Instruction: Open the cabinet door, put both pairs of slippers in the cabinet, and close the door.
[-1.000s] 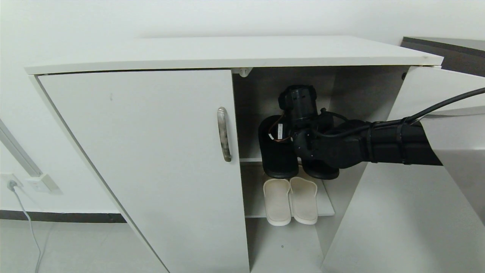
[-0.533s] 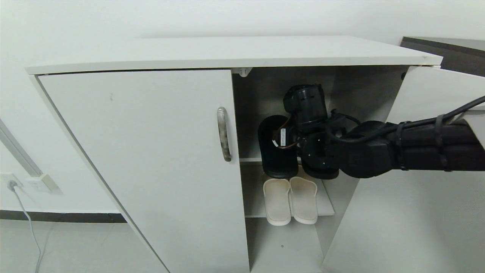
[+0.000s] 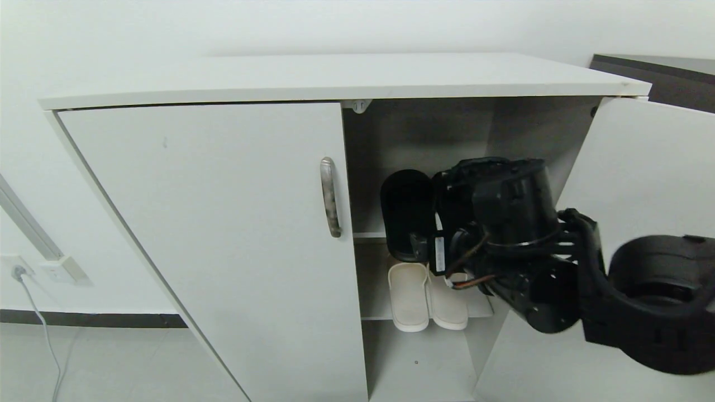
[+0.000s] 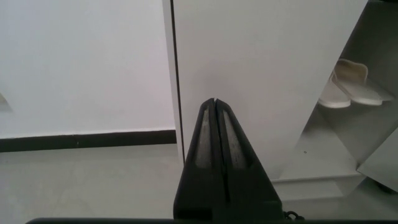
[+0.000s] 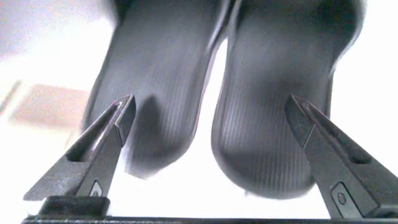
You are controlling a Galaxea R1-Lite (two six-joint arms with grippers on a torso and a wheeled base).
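A white cabinet (image 3: 346,72) stands with its right door (image 3: 642,162) swung open and its left door (image 3: 212,223) closed. Black slippers (image 3: 406,215) rest on the upper shelf, soles outward (image 5: 155,81). Below them, a white pair (image 3: 427,298) lies side by side on the lower shelf (image 4: 348,84). My right arm (image 3: 503,223) hangs just outside the opening. Its gripper (image 5: 211,118) is open and empty, fingers spread wide before the black pair. My left gripper (image 4: 213,102) is shut on nothing, low in front of the closed left door.
The closed door carries a metal handle (image 3: 330,196) at its inner edge. A wall socket with a cable (image 3: 17,273) sits low at the left. Dark furniture (image 3: 659,72) shows behind the open door. Bare floor lies before the cabinet (image 4: 93,180).
My right arm has drawn back out of the cabinet, leaving the black slippers on the upper shelf. The white pair has not moved.
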